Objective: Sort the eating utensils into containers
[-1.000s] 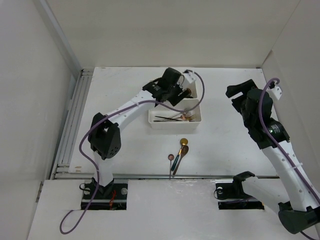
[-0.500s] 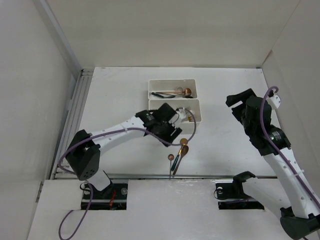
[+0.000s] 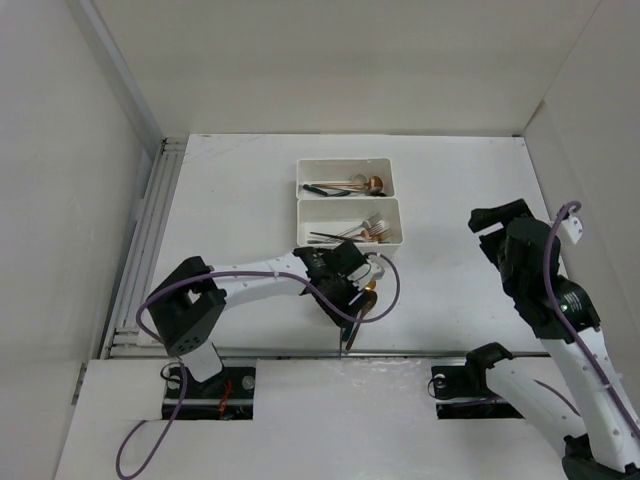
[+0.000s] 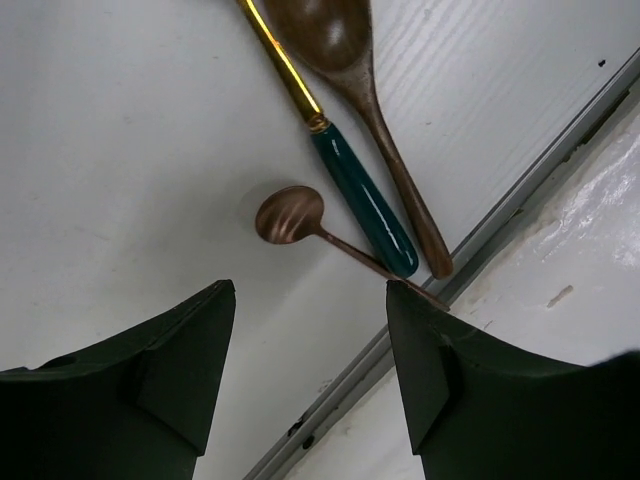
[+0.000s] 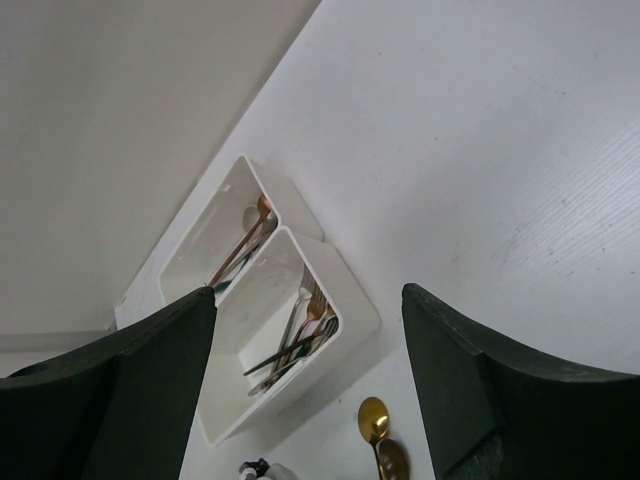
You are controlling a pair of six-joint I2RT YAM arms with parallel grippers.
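From above, the left gripper [image 3: 352, 292] has swung from the fork bin [image 3: 318, 212] toward six o'clock, low over the loose spoons [image 3: 368, 287]. Its wrist view shows jaws apart, with a small copper spoon [image 4: 288, 215] on the table near the centre of the view. In the right wrist view, the right gripper [image 5: 305, 300] is spread wide, high to the right of the fork bin.

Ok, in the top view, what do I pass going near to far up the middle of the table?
Left claw → fork bin → spoon bin. The loose spoons lie under the claw, so their place is unclear.
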